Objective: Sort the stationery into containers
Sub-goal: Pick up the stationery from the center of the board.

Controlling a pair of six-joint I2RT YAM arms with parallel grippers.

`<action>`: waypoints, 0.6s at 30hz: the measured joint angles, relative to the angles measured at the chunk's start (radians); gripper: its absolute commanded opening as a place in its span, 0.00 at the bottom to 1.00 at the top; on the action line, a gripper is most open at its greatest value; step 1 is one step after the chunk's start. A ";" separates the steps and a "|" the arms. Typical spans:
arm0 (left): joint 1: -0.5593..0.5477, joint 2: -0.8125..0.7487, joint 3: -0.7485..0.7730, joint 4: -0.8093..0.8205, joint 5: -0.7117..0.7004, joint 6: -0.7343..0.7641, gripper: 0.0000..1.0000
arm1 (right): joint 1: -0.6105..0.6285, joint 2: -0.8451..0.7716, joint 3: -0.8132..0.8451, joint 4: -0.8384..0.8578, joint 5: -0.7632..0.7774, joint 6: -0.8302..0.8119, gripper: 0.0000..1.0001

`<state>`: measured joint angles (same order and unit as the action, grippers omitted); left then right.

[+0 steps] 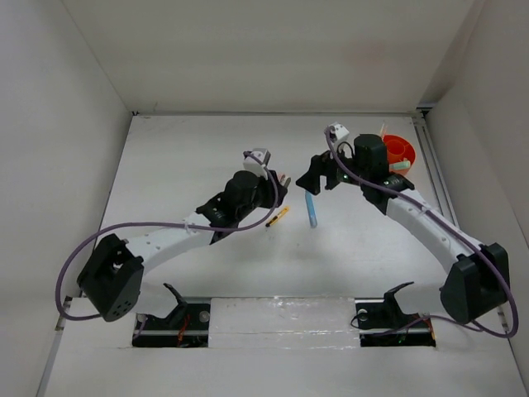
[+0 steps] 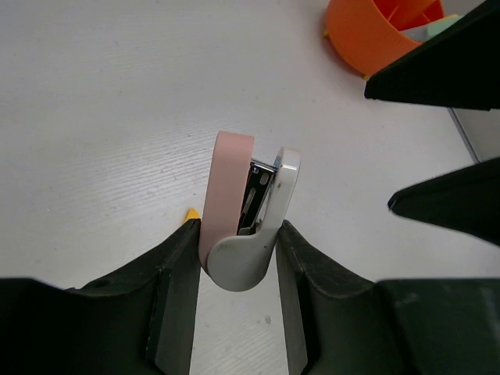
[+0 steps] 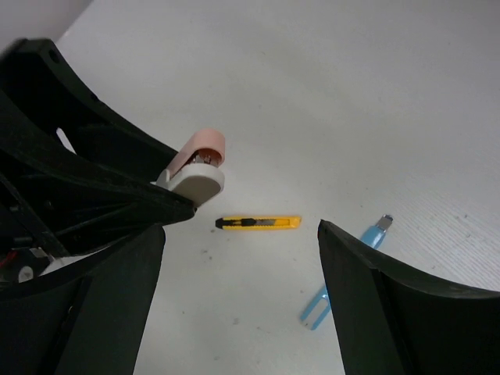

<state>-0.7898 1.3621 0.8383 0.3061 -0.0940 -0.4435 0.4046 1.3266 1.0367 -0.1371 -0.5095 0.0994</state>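
Lying loose: one cutter (image 1: 278,217), one pen (image 1: 312,210)

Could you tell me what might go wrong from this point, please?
1. The left jaws clamp the stapler only at its rounded rear end, and most of it sticks out beyond them, so it could pivot or slip during a move.
2. The right arm holds its open jaws between the stapler and the orange cup, so carrying the stapler straight to the cup risks a collision.
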 measured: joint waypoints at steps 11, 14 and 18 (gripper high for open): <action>-0.001 -0.138 -0.140 0.134 0.069 0.043 0.00 | 0.009 -0.090 -0.037 0.104 0.055 0.240 0.85; -0.001 -0.151 -0.141 0.153 0.077 0.044 0.00 | 0.043 -0.085 -0.038 0.106 0.089 0.270 0.84; -0.006 -0.154 -0.141 0.163 0.084 0.045 0.00 | 0.083 -0.056 -0.030 0.120 0.095 0.298 0.82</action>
<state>-0.7959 1.2079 0.6975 0.4694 -0.0097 -0.3981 0.4873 1.2705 1.0065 -0.0170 -0.4145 0.3969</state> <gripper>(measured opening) 0.337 0.829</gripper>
